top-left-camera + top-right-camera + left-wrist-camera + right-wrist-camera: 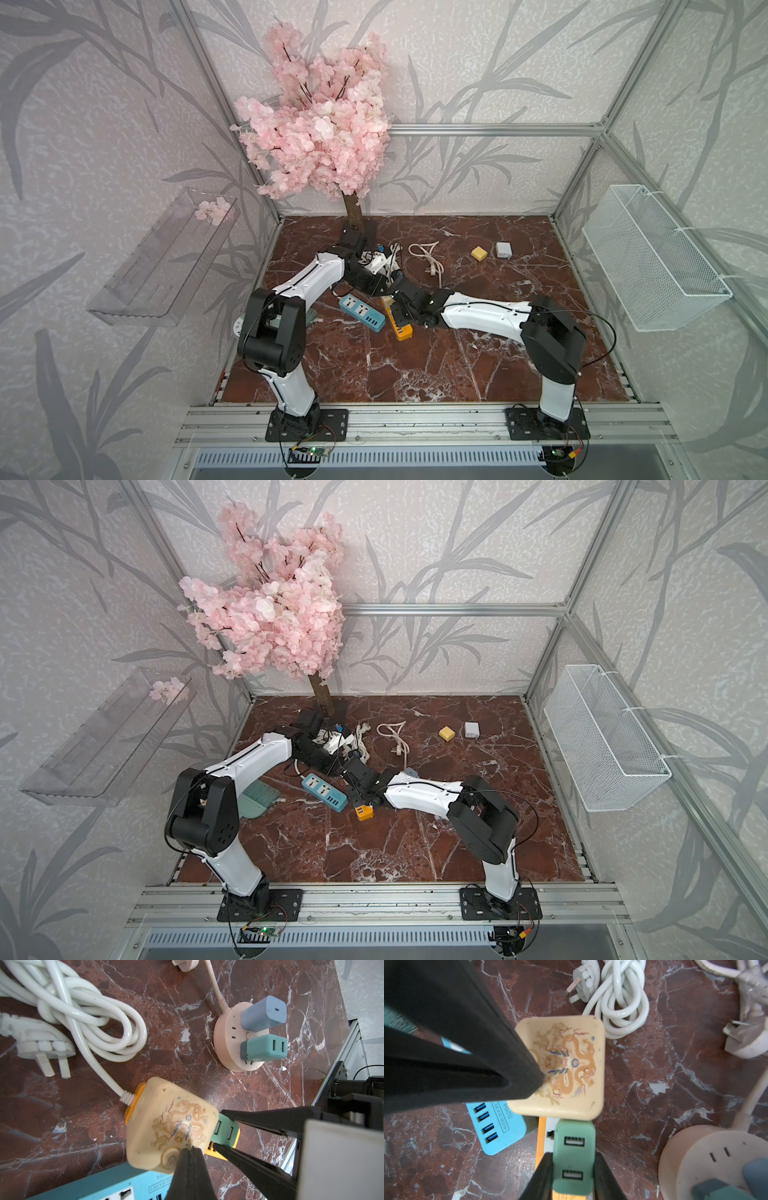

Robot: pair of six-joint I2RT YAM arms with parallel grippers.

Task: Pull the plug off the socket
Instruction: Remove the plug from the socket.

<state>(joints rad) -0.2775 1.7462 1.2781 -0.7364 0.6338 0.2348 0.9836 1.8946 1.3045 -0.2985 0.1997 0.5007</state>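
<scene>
Black fingers (542,1174) of the right gripper (573,1155) fill the foreground of the right wrist view. They are clamped on two opposite side faces of the green two-port USB charger plug (574,1140). That plug stands upright on the top face of the orange plastic power strip (541,1138), ports facing up. Just beyond it on the same strip sits the cream square block with a dragon print (571,1064). The left gripper (529,1086), jaws pressed together with nothing between them, rests its tip on that block. A blue plastic USB power strip (500,1128) lies alongside.

Left wrist view: the clenched left gripper (191,1150) bears on the cream block (170,1124) near its round button. The right gripper (220,1128) straddles the plug (227,1132), just beside the block.

Both top views: the orange strip (400,327) (365,812) lies on the red marble tabletop (415,374), long axis running near to far and leaning left at the far end. The right arm (482,316) reaches in from the right, the left arm (307,276) from the left. Their wrists cover the plug.

Judgement: the extraction axis is straight up, square to the strip's top face. The right gripper holds the plug, so the lift falls to it. The left gripper's hold-down should pin the strip to the table. A tilted pull would likely bind the pins.
</scene>
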